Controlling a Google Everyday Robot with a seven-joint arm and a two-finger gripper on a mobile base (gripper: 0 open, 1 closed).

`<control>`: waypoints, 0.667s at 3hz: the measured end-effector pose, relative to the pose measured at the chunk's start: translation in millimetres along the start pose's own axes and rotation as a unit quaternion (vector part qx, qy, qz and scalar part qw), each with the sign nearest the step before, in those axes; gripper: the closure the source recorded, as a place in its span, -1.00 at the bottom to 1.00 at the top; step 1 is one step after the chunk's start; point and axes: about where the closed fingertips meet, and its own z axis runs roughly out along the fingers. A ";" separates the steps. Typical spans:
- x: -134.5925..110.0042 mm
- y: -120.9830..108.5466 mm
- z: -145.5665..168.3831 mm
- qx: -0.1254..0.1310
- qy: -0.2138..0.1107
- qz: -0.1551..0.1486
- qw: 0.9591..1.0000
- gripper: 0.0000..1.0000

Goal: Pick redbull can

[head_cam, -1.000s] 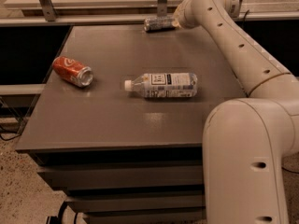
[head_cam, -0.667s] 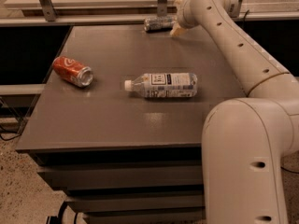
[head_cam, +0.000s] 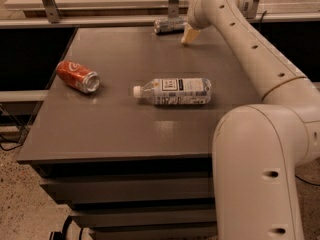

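The redbull can (head_cam: 169,25), slim and silvery with dark patches, lies on its side at the far edge of the dark table (head_cam: 125,129). My gripper (head_cam: 191,14) is at the can's right end, mostly hidden behind my own wrist. One tan fingertip (head_cam: 188,35) points down to the table just right of the can, and a second tan tip shows well above it, so the gripper is open. I cannot tell whether it touches the can.
An orange-red soda can (head_cam: 77,76) lies on its side at the table's left. A clear plastic bottle (head_cam: 174,91) with a white cap lies in the middle. My arm (head_cam: 260,134) crosses the right side. A rail with metal posts (head_cam: 47,1) runs behind the table.
The lower fingertip has come down and slightly nearer beside the can's right end. The can, the bottle and the soda can have not moved.
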 end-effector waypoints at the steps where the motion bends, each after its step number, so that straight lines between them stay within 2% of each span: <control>1: -0.5 -1.3 -0.6 0.000 0.000 0.000 1.000 -0.66; 2: -5.2 6.2 36.8 0.010 -0.007 -0.007 1.000 -0.34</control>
